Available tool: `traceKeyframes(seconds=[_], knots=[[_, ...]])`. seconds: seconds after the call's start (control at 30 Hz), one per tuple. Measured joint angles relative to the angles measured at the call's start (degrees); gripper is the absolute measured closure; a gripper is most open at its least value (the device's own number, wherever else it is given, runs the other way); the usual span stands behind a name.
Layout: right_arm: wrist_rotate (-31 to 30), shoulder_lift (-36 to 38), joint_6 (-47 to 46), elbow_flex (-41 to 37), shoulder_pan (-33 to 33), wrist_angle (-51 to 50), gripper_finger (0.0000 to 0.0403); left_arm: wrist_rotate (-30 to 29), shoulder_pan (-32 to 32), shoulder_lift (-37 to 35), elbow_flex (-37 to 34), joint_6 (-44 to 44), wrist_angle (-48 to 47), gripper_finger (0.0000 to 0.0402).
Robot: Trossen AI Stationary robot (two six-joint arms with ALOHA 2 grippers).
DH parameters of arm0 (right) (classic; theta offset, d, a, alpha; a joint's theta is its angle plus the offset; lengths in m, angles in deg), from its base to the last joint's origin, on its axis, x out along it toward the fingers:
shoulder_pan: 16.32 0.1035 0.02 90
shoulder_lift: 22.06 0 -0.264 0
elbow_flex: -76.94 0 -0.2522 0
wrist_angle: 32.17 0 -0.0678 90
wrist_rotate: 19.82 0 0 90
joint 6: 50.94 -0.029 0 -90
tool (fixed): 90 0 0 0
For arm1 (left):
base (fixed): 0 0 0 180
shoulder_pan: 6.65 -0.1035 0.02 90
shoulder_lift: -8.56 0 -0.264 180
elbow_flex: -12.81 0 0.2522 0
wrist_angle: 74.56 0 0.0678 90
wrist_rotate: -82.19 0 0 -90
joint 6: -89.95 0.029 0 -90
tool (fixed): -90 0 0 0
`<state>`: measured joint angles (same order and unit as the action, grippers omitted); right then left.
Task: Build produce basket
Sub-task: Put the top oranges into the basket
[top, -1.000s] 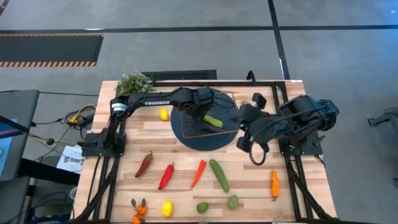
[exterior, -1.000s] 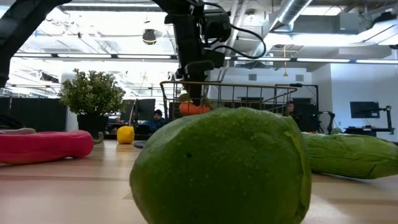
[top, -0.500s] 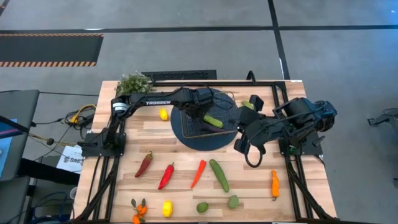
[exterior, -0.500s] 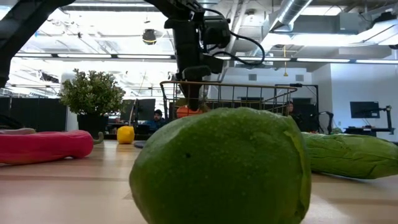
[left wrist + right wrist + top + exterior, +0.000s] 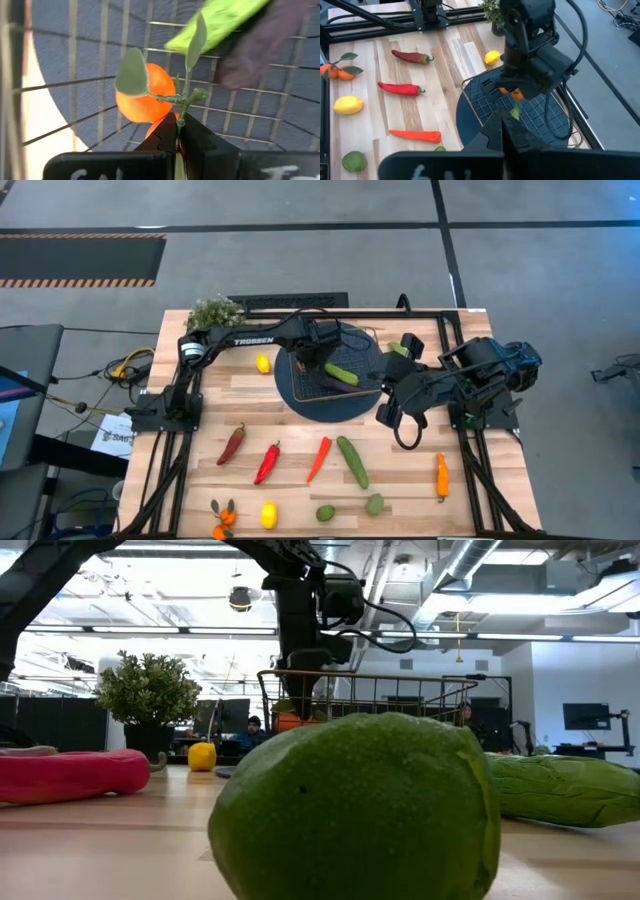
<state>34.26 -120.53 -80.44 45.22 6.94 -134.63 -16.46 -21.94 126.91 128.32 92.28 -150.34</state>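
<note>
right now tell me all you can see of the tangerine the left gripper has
The tangerine is a small glossy orange toy fruit with a thin green stem and two pale green leaves; a second orange piece shows partly behind it. The left gripper is shut on its stem, holding it over the wire basket, near the green cucumber. Whether it touches the mesh is unclear.

A grey floor [image 5: 300, 260] fills the upper part of the high view, crossed by dark lines; a black mat with striped edges [image 5: 80, 258] lies at upper left; in the low view, ceiling ducts [image 5: 500, 570] run at upper right; a dark monitor [image 5: 585, 716] hangs on the white wall at right.
</note>
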Motion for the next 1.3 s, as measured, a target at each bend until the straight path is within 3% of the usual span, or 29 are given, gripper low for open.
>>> traceKeyframes(seconds=[0.23, 0.53, 0.83, 1.17, 1.3], knots=[[0.00, 0.00, -0.02, 0.00, 0.00, 0.06, 0.0401, -1.02, 3.44, -0.02, 0.00, 0.85, 2.52, 0.0401], [0.00, 0.00, -0.02, 0.00, 0.03, 1.01, 0.0401, -0.75, 3.09, -0.09, -0.06, 0.39, 5.26, 0.0401], [0.17, 0.00, -0.02, 0.00, 0.53, 1.01, 0.0401, 0.55, 3.00, -0.20, -7.36, -1.51, 10.57, 0.0401], [0.16, 0.00, -0.04, 0.00, 0.74, 1.08, 0.0401, 0.94, 3.00, -0.15, -8.31, -1.77, 11.13, 0.0401], [0.15, 0.00, -0.46, 0.00, 0.73, 1.55, 0.0398, 3.62, 2.91, -0.15, -8.31, -1.89, 10.76, 0.0401]])
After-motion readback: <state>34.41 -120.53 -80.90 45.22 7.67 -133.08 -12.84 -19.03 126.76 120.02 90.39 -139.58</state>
